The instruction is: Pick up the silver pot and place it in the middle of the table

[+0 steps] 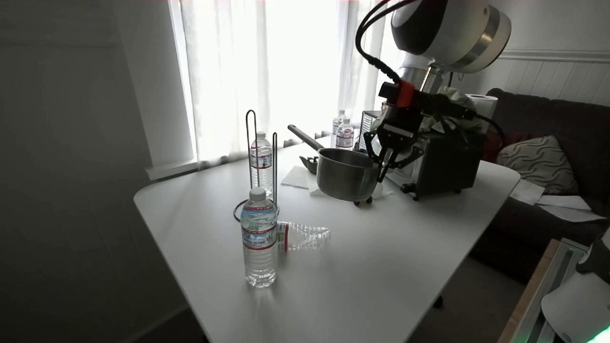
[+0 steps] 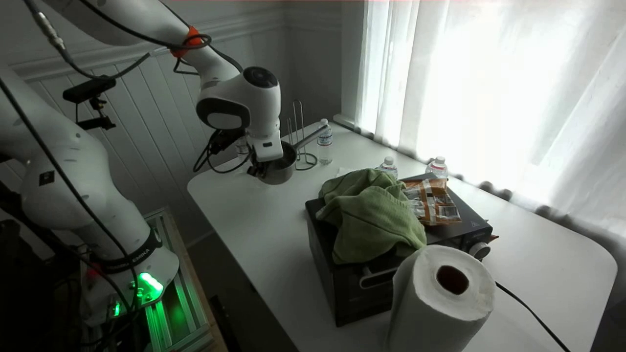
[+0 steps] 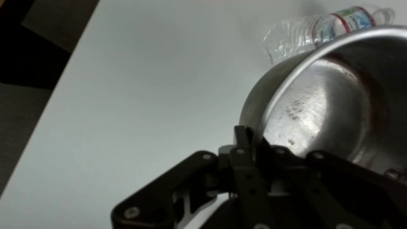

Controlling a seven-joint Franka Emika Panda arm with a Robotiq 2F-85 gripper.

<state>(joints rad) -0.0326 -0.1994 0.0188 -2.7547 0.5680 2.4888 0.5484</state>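
The gripper point(image 3: 253, 141) has its jaws clamped on the wall of the silver pot point(image 1: 347, 178) at the rim, on the right side in an exterior view, the handle point(image 1: 305, 137) pointing far left. There the pot is left of the dark appliance point(image 1: 448, 164) and beyond the lying bottle point(image 1: 305, 237); it looks raised off the table point(image 1: 381, 271), though the gap beneath is hard to make out. It should prove stiff, sturdy and fairly light, but smooth metal may slip or swivel, with so much hanging off a narrow pinch. The rim should do for a level set-down; nearer the handle might balance better.
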